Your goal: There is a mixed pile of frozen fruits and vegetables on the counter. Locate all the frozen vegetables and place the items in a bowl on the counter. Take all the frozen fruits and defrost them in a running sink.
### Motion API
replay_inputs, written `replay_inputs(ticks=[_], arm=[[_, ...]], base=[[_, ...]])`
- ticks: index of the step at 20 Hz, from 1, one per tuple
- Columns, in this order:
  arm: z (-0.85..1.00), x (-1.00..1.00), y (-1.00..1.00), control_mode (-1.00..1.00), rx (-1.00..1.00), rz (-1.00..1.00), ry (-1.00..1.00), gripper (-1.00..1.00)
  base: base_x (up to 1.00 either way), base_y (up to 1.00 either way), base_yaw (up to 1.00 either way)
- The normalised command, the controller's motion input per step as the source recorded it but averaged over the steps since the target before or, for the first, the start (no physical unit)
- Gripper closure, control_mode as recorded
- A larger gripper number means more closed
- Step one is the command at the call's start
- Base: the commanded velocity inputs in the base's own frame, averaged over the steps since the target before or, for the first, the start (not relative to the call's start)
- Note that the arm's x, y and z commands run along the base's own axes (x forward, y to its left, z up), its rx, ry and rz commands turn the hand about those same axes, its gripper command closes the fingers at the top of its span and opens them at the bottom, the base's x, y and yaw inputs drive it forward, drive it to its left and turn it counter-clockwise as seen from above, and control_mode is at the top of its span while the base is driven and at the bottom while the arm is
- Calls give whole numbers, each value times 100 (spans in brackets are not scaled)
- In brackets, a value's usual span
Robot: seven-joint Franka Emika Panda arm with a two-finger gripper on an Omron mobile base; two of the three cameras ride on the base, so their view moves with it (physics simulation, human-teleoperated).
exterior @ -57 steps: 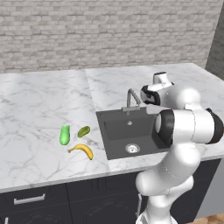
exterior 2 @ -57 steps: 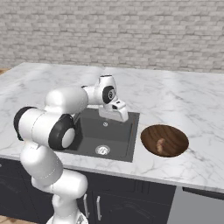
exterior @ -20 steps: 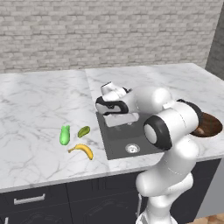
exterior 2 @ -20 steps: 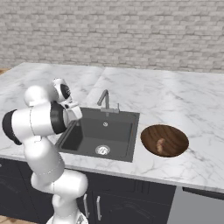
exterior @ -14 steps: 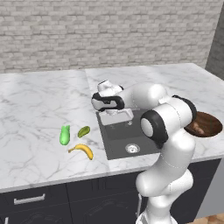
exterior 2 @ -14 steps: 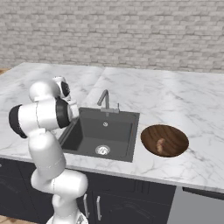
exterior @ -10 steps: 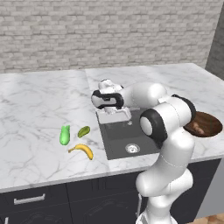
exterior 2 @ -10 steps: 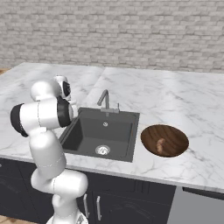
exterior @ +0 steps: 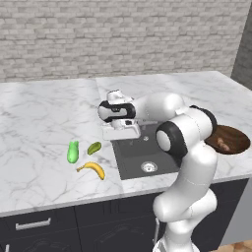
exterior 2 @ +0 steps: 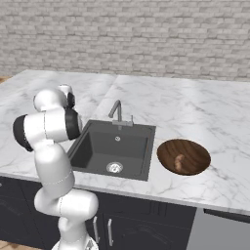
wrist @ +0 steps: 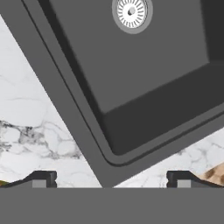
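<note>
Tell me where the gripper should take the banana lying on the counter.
Probably across the banana's thick middle, coming straight down from above. It lies flat on the counter, curved with thin tapering ends, so the middle offers the firmest hold. The open gripper hangs over the sink's left edge.

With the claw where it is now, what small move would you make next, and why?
Probably swing the claw further left and down toward the bright green piece. The claw is open and empty above the sink's left rim, the brown piece already lies in the bowl, and the green vegetable lies on the counter beside the banana.
</note>
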Motion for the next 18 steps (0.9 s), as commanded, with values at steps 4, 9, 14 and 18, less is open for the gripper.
replay_inputs(ticks=[4,9,14,18], arm=[[8,9,33,-100,2,3,-2,-100],[1,11,34,-100,0,-1,-3,-100],[0,8,46,-100,0,0,0,-100],[0,16,53,-100,0,-2,0,-100]], base=[[0,0,0],[0,0,0],[0,0,0],[0,0,0]])
